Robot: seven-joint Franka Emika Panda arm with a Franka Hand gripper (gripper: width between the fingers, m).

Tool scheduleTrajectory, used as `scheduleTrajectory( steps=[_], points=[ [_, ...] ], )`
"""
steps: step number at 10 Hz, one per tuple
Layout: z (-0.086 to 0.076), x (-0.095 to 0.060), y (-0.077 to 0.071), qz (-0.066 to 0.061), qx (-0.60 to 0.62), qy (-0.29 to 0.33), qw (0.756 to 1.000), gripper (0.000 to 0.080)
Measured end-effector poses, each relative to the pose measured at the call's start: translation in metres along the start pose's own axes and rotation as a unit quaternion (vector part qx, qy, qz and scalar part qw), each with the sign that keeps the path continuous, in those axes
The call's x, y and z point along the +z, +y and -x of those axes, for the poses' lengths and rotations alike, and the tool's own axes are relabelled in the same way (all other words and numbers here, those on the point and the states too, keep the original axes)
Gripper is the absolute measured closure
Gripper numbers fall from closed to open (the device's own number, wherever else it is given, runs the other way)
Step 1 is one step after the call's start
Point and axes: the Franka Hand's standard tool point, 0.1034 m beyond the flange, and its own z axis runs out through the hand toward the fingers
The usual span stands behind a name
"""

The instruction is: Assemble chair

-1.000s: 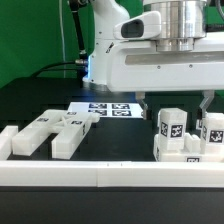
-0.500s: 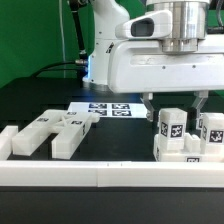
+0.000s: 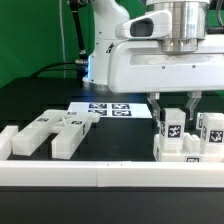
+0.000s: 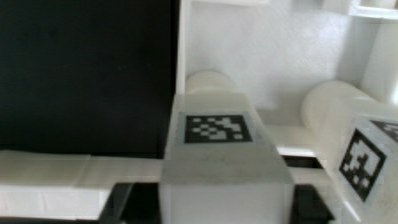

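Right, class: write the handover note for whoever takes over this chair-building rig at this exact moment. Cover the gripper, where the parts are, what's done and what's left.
Gripper: shut on the upright tagged piece, one finger on each side of it, in the cluster at the exterior view's right.
Parts: a second upright piece stands beside it. The flat pieces lie loose at the exterior view's left, nearer the camera than the marker board.
Done: the piece is gripped, seemingly not lifted.
Left: nearly everything. No chair shape stands yet, and whether the right-hand pieces are joined cannot be told.
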Motion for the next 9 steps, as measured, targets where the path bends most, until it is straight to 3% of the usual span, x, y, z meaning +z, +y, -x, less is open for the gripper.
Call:
scheduleTrajectory(
  steps=[3, 5, 7, 9],
  points=[
    [0.0, 0.0008, 0.0012, 0.0, 0.153, 0.011, 0.988, 0.0511],
    [0.0, 0.0009, 0.0023, -0.001, 0.268, 0.018, 0.963, 0.0511],
    [-0.0011, 0.0015, 0.0019, -0.007, 0.38, 0.025, 0.925, 0.0509],
    [-0.0003, 0.0015, -0.0004, -0.004, 0.47, 0.027, 0.882, 0.0509]
  ],
)
